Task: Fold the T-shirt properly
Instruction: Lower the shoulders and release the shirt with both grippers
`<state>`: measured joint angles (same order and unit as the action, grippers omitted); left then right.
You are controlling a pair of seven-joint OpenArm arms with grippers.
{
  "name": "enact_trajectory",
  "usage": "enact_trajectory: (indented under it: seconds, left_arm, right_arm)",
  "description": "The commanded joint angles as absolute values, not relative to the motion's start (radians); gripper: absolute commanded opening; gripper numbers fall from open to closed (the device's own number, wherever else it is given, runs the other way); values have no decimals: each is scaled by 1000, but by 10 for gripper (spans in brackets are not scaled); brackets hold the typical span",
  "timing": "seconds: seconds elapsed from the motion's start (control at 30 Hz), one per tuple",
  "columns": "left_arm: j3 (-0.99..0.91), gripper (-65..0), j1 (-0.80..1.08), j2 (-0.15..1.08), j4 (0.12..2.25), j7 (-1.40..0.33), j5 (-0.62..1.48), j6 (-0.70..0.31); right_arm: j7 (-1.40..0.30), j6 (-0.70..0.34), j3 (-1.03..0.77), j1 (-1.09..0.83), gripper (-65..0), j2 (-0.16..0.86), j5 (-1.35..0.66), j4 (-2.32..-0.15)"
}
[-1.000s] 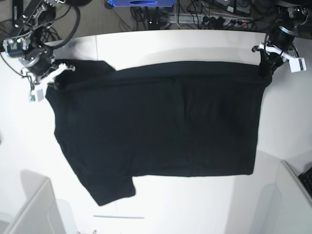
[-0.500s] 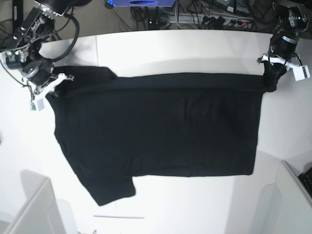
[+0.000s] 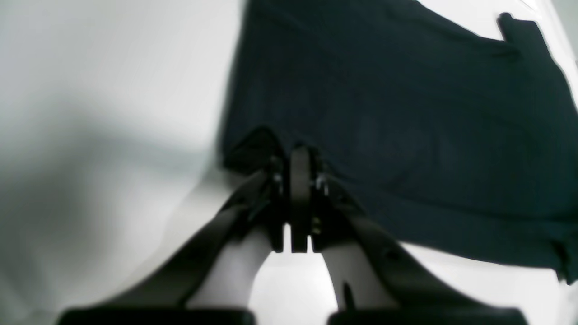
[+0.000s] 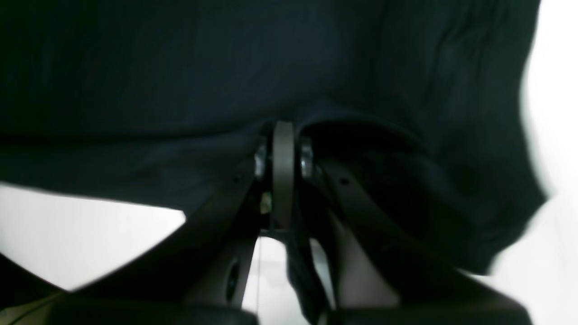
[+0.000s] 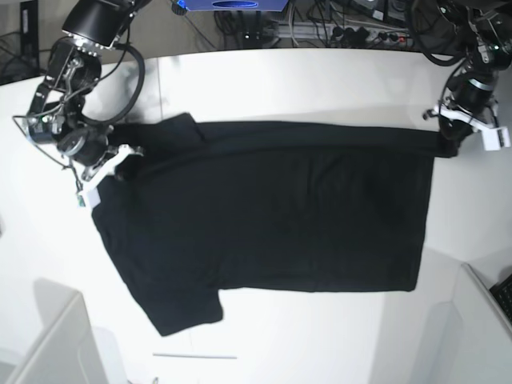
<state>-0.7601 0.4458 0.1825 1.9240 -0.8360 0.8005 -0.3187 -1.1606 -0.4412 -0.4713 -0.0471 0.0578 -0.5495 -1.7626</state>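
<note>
The black T-shirt [image 5: 272, 208] lies spread on the white table [image 5: 320, 80], plain side up, with no print showing. Its far edge is lifted and folded over toward the front. My left gripper [image 5: 450, 144] is at the right of the base view, shut on the shirt's far right corner [image 3: 253, 149]. My right gripper [image 5: 108, 164] is at the left of the base view, shut on the shirt's edge near the far sleeve [image 4: 316, 117]. One sleeve [image 5: 188, 308] sticks out at the front left.
A light grey box corner [image 5: 48, 336] stands at the front left and another [image 5: 480, 320] at the front right. Cables and equipment [image 5: 336, 24] lie beyond the table's far edge.
Both grippers have moved toward the front with the shirt's far edge, folding it over. The right gripper has also moved inward to the right.
</note>
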Motion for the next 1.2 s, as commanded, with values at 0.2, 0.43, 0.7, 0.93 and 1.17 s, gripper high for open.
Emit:
enact_trajectory:
  seconds: [0.2,0.43,0.7,0.93,1.17]
  left_arm:
    - [-794,-650,395,185,1936,-839,808,-321]
    - [-794,-650,366,186,1863,-839,806,-321]
    - [-792,-650,300,200,1791,-839,743,-321]
    - [-757,-650,194,199,1750,-909,624,-323]
    - [-757,-650,133,200,1690,-909,624,-323]
  right_arm:
    - [-1141,-440,-473,-1,-650,76,-567,-1732]
    - [-1070,-438,-392,8,-650,76,-567,-1647]
    - [-1000,-366,-369,12,-650,76,-567,-1598]
    - [-1001,-366,-369,50,-650,76,-567,-1570]
    - [-957,-364,-369,67,-650,74,-567,-1514]
